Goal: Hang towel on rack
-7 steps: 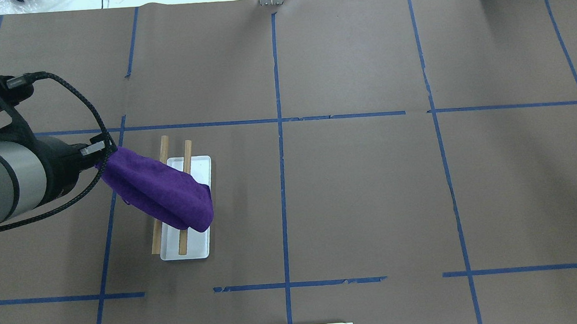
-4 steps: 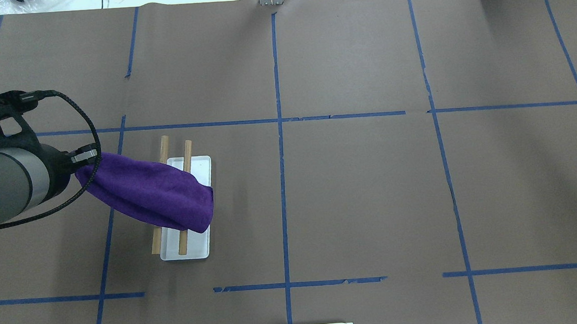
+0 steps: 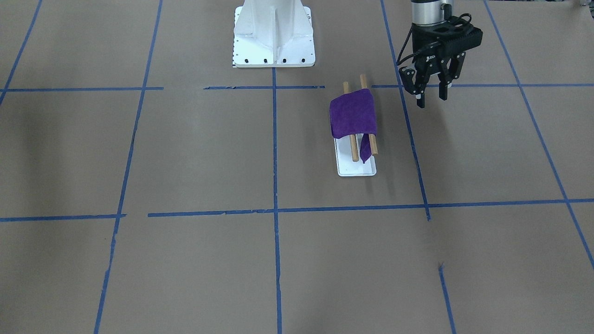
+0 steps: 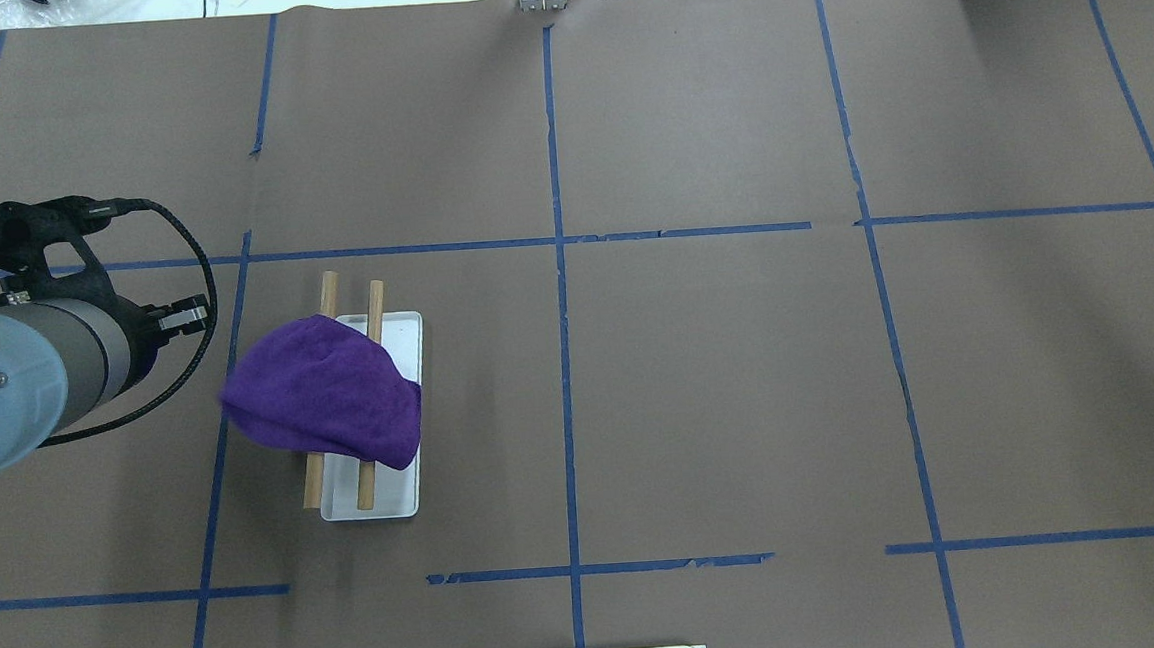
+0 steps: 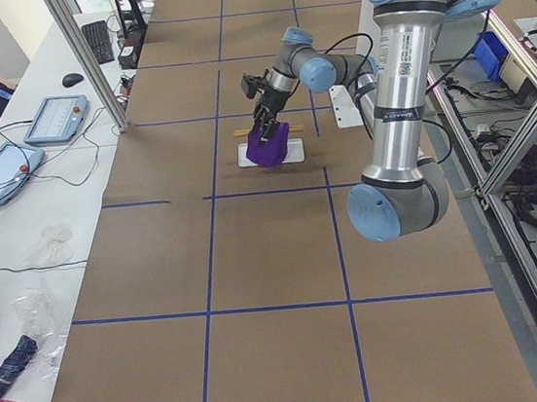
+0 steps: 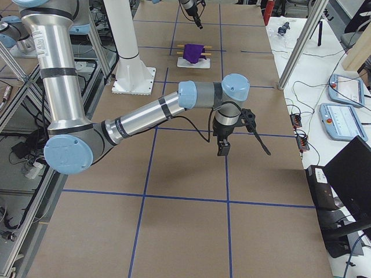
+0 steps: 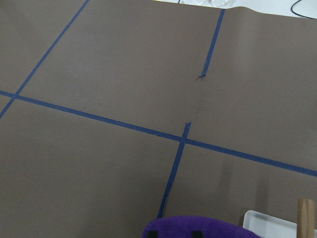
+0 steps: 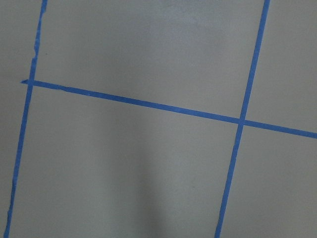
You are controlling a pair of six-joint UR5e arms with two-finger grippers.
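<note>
Towel (image 3: pixel 352 114) hides rack (image 3: pixel 356 169) middle; left pincer (image 3: pixel 432 100) spread wide; right pincer (image 6: pixel 224 148) gap unreadable

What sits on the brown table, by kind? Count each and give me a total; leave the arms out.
Towel: 1
Rack: 1 (it carries 2 wooden dowels)
White pedestal: 1
Total: 3

Middle of the rack (image 3: pixel 356 168) beneath the towel (image 3: pixel 352 114)
</note>
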